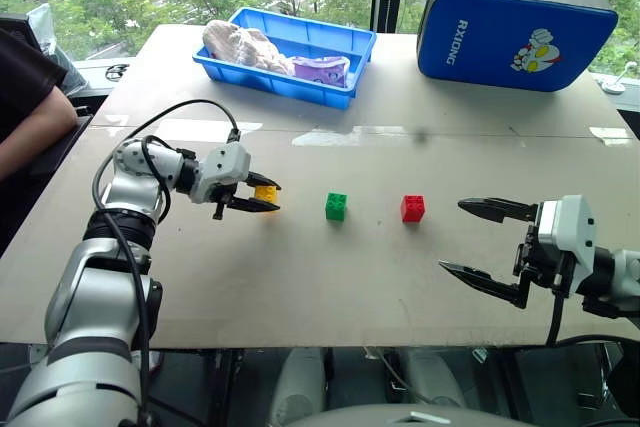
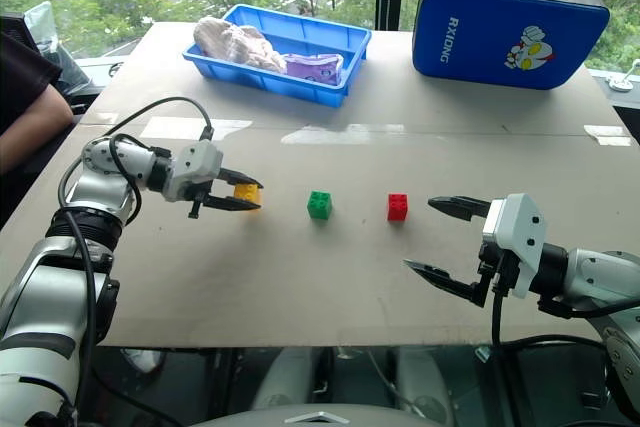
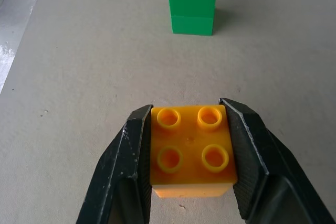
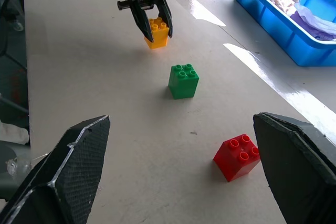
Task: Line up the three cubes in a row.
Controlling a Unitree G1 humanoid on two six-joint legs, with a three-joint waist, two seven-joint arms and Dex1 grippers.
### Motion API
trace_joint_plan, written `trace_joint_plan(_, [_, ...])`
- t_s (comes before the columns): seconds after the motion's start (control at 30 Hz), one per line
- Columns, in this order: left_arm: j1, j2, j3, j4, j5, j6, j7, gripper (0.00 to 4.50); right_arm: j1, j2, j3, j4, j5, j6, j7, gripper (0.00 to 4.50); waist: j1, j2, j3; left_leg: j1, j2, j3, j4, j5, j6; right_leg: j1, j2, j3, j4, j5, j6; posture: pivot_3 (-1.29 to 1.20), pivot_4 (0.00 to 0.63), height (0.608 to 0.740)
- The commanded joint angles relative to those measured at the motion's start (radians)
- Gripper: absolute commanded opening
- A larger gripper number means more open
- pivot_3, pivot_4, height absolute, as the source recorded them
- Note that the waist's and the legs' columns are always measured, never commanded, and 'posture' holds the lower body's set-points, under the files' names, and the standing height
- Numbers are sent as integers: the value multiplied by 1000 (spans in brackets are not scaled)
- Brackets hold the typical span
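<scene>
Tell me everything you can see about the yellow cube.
The yellow cube is a small block of glossy plastic, orange-yellow, with four round hollow studs on top. It is upright at the left end of the row of cubes, beside the green cube and roughly level with it. The left gripper is shut on it, one black finger against each side.

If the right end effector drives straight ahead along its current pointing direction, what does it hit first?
Probably the red cube. The right end effector is open, and in its wrist view the red cube lies nearest ahead between the fingers, off toward one of them. The green cube sits beyond. Depth is unclear, so it may pass beside it.
</scene>
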Motion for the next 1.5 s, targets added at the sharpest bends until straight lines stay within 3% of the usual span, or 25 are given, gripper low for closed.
trace_joint_plan(0.03, [-7, 1, 3, 19, -16, -31, -4, 1325, -6, -13, -35, -34, 9, -16, 3, 4500, 0, 0, 0, 0, 0, 0, 0, 0, 0, 0, 0, 0, 0, 0, 0, 0, 150, 740])
trace_joint_plan(0.93, [-79, -63, 27, 180, 41, -124, -4, 1325, 5, -35, -58, -40, 26, -11, 9, 4500, 0, 0, 0, 0, 0, 0, 0, 0, 0, 0, 0, 0, 0, 0, 0, 0, 150, 740])
trace_joint_plan(1.0, [-84, -68, 33, 190, 47, -121, -4, 2352, 10, -37, -65, -44, 28, -8, 8, 4500, 0, 0, 0, 0, 0, 0, 0, 0, 0, 0, 0, 0, 0, 0, 0, 0, 150, 740])
trace_joint_plan(1.07, [-86, -70, 38, 194, 50, -120, -4, 2961, 14, -36, -70, -49, 30, -5, 7, 4500, 0, 0, 0, 0, 0, 0, 0, 0, 0, 0, 0, 0, 0, 0, 0, 0, 150, 740])
trace_joint_plan(1.17, [-84, -71, 61, 188, 30, -98, -4, 4385, 21, -35, -77, -55, 34, -1, 5, 4500, 0, 0, 0, 0, 0, 0, 0, 0, 0, 0, 0, 0, 0, 0, 1, 0, 150, 740])
trace_joint_plan(1.37, [1, -21, 161, 0, -104, 99, -4, 4385, 31, -34, -75, -45, 33, -6, 13, 4500, -3, 0, 0, 0, 0, -1, 0, 0, 0, 0, 0, 0, 0, 0, 1, 0, 150, 740])
trace_joint_plan(1.5, [199, 31, 300, -336, -227, 374, 124, 4385, 43, -22, -68, -18, 18, -14, 14, 4500, -15, 0, 0, 1, 1, -4, 0, 0, 0, 0, 0, 1, 0, 1, 1, 0, 150, 740])
